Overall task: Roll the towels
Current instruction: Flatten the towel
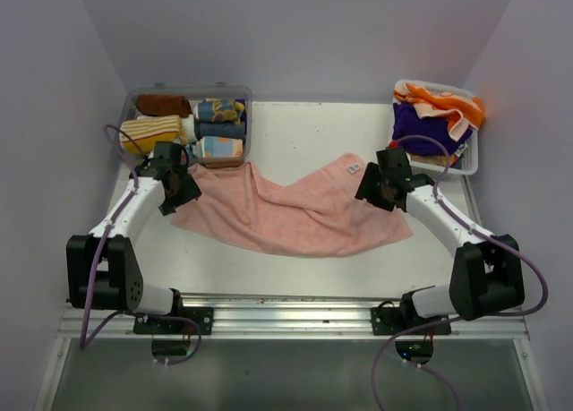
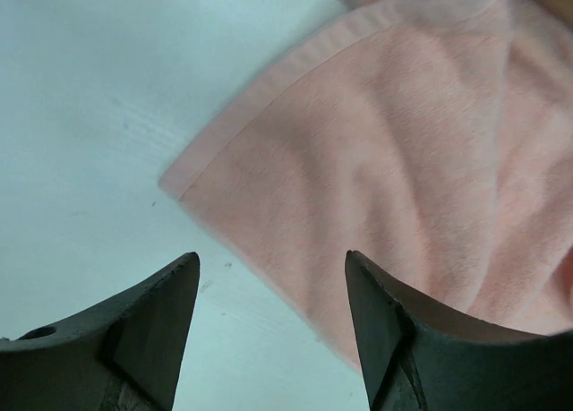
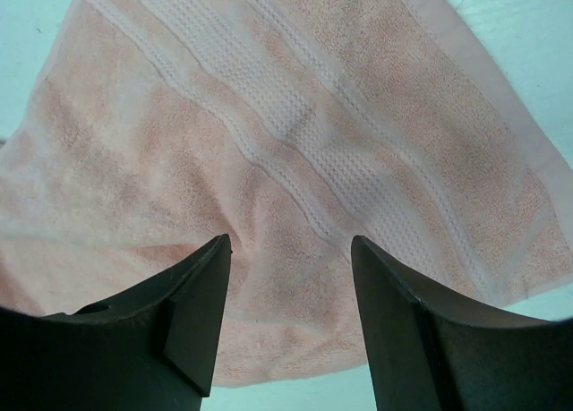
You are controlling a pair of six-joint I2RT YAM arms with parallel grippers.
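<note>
The left arm (image 1: 134,209) and right arm (image 1: 443,216) rise from the near edge and lean inward, well apart. The left gripper (image 2: 273,261) and right gripper (image 3: 291,241) tilt downward, jaws standing apart

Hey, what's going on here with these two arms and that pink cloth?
Two robot arms are working on a pink towel that lies rumpled and unrolled across the white table. The left end effector hangs over the towel's left corner and the right end effector over its right end, both open with nothing pinched. A clear bin at the back left holds rolled towels. A white basket at the back right holds loose towels, orange and purple. This one is not yet rolled.
</note>
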